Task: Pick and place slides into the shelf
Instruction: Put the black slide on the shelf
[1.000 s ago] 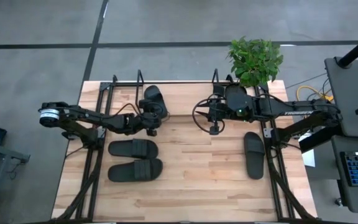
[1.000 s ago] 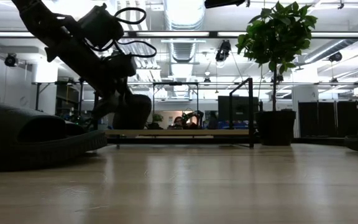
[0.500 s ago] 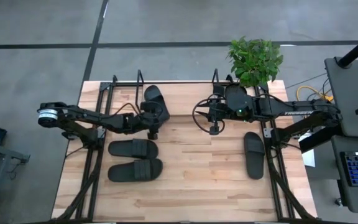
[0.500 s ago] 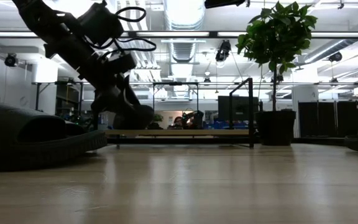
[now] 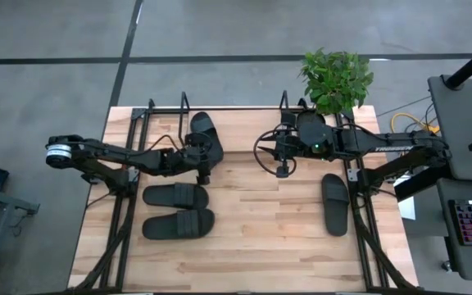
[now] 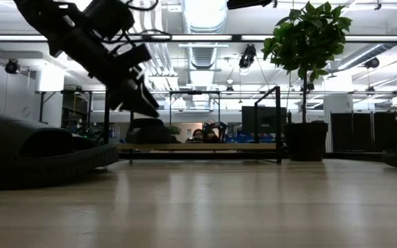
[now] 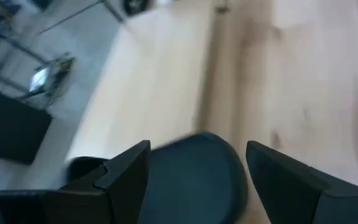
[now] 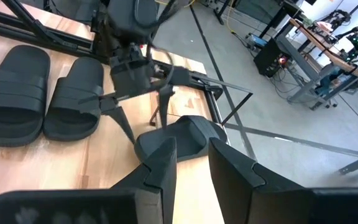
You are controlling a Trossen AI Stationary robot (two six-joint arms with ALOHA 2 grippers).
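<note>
High view shows you four matching black slides with broad straps: one [image 5: 204, 129] on the shelf [image 5: 164, 115] at the table's far left, two [image 5: 177, 209] side by side nearer you, one [image 5: 334, 202] lying apart at the right, while the left gripper [image 5: 204, 156] sits at that shelved slide's near end and the right gripper [image 5: 282, 156] waits at mid-table. Low view shows you the left gripper's fingers [image 6: 138, 100] spread apart just above the slide [image 6: 147, 130], not touching it. Right wrist view leaves you unable to tell if the right gripper [image 8: 191, 163] grips anything; left wrist view is blurred.

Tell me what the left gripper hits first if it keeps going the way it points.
Most likely the slide it just set on the shelf: the left gripper, jaws open, frames it directly ahead, though depth is unclear.
</note>
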